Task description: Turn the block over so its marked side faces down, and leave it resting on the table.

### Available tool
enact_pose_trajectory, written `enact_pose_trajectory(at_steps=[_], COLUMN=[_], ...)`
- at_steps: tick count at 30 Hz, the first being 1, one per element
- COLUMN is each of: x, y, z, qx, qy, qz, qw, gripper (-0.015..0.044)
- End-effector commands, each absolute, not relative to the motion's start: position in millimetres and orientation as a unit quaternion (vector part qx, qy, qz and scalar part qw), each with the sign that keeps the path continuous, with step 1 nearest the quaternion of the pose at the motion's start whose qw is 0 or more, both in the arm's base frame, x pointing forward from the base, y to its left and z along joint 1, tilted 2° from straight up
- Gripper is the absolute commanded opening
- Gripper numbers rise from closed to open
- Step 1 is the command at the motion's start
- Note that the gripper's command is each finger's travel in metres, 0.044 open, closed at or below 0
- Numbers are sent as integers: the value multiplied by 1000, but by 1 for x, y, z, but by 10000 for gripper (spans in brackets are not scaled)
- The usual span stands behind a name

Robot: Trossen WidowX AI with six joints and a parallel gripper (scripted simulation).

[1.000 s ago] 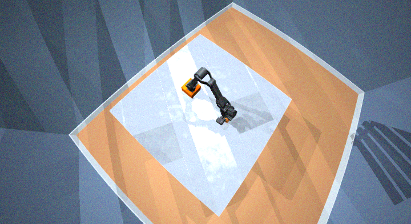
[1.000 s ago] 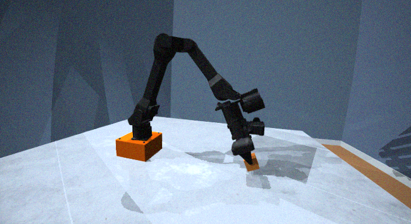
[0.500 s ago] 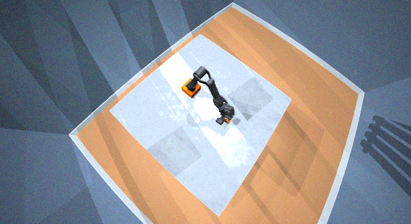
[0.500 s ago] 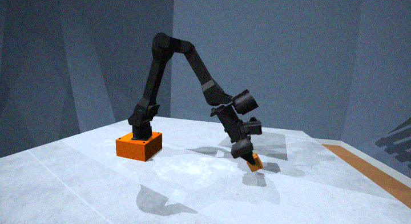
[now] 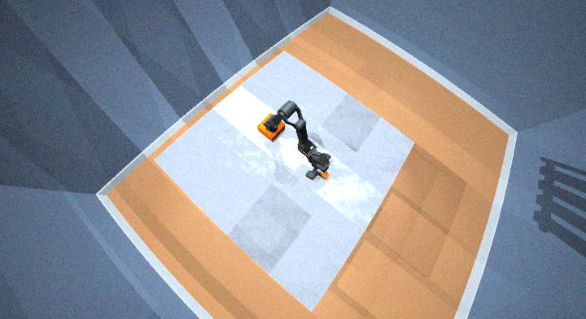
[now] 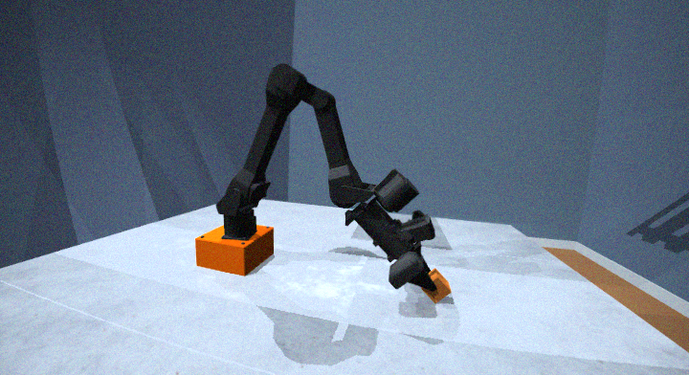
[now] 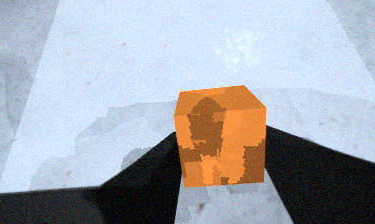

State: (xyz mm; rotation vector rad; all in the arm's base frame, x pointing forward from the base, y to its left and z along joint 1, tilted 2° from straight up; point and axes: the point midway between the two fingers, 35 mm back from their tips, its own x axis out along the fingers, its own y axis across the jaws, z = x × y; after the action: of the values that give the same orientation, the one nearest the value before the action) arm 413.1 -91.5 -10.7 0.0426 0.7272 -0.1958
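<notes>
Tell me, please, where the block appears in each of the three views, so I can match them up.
Top: the block is a small orange speck just right of centre, at the gripper tip.
Exterior: right of centre, low, tilted in the gripper, near the table.
Wrist: centre, between the two dark fingers.
Shared landmark: the gripper clamped on the block; the orange arm base shows in top and exterior only.

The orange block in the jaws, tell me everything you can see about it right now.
The small orange cube-shaped block is solid-looking, with flat faces and sharp edges. In the wrist view the face towards the camera carries darker brown patches; whether these are a marking or shadow is unclear. The black parallel-jaw gripper is shut on it, jaws pressing on two opposite sides. In the exterior view the block is tilted, its lower corner at or just above the pale grey table top; contact cannot be confirmed.
</notes>
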Motion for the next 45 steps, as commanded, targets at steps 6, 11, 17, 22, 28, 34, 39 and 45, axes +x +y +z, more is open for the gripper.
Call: enact_pose_trajectory(at_steps=[6,11,17,22,28,34,39,45], x=[403,398,397,397,397,397,397,397], y=[-88,-88,-88,-88,-88,-88,-88,-88], z=[-18,-16,-15,-13,-13,-13,-13,-13], qx=[18,9,7,6,6,6,6,6], qy=[293,258,252,241,241,241,241,241], qz=[-92,-94,-94,-95,-95,-95,-95,-95], qw=[952,962,963,966,966,966,966,966], gripper=[0,0,0,0,0,26,157,315])
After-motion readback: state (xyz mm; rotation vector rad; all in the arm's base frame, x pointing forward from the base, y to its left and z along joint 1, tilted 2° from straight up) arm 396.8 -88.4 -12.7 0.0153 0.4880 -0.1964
